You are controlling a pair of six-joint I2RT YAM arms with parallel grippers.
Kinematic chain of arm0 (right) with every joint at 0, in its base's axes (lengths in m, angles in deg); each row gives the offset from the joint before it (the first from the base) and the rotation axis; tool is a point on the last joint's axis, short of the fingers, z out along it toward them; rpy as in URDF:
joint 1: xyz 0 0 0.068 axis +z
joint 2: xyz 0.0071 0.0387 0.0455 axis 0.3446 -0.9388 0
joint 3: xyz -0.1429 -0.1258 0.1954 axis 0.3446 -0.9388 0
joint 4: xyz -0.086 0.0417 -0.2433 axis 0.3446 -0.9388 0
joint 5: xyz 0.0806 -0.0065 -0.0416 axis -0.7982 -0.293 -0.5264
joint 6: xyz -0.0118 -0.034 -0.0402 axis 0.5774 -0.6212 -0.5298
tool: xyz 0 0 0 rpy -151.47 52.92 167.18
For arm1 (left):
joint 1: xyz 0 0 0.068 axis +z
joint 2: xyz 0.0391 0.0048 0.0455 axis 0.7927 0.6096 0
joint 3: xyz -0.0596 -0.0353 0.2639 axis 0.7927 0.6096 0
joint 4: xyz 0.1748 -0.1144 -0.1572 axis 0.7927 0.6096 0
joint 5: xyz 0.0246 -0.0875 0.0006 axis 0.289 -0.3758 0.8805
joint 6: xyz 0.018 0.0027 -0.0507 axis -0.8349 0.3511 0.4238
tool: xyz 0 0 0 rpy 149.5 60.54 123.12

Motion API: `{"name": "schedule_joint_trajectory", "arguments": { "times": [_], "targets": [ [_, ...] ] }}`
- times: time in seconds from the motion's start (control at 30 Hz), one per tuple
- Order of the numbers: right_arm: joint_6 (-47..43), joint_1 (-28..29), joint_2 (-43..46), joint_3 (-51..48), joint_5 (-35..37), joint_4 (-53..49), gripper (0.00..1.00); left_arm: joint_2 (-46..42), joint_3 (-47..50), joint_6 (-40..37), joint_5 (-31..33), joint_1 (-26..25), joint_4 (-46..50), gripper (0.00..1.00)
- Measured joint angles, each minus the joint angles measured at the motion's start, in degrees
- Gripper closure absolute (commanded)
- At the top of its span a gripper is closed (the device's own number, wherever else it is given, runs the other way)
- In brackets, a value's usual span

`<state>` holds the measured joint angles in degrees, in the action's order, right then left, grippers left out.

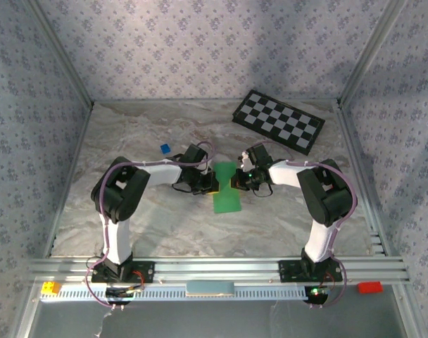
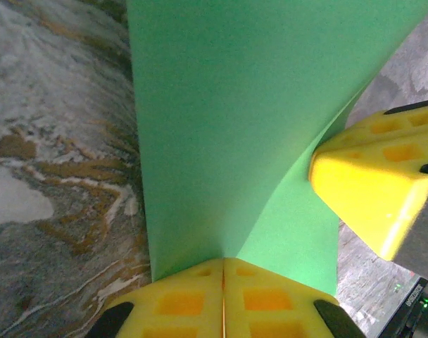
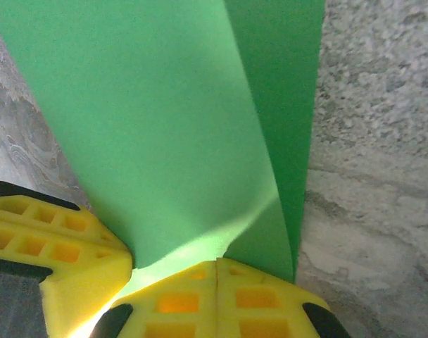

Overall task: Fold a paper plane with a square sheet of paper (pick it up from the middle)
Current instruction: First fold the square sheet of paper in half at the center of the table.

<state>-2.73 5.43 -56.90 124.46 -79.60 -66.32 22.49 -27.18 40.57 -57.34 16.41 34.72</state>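
The square sheet of paper (image 1: 226,191) is bright green and lies mid-table, pinched in at its waist. My left gripper (image 1: 209,184) is shut on its left edge and my right gripper (image 1: 236,182) on its right edge. In the left wrist view the paper (image 2: 228,127) rises from my closed left gripper (image 2: 223,271), with a crease running from the seam; the right gripper's yellow fingers (image 2: 372,190) sit at the right. In the right wrist view the paper (image 3: 165,120) bows up from my closed right gripper (image 3: 216,271), with the left gripper's fingers (image 3: 52,260) at the lower left. No paper plane is in view.
A black-and-white checkerboard (image 1: 277,121) lies at the back right. A tiny blue block (image 1: 165,148) sits behind the left arm. A yellow block (image 1: 51,287) and a red block (image 1: 369,286) rest on the front rail. Patterned walls enclose the marble table (image 1: 129,134).
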Motion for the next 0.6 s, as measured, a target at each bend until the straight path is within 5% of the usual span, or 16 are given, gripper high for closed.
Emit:
{"name": "schedule_joint_trajectory", "arguments": {
  "times": [0.6],
  "targets": [
    [-0.33, -0.09, -0.2, 0.5, -0.17, -0.68, 1.0, 5.14, -6.12, -0.11, -2.75, 3.15, 0.81, 0.94]
  ]
}}
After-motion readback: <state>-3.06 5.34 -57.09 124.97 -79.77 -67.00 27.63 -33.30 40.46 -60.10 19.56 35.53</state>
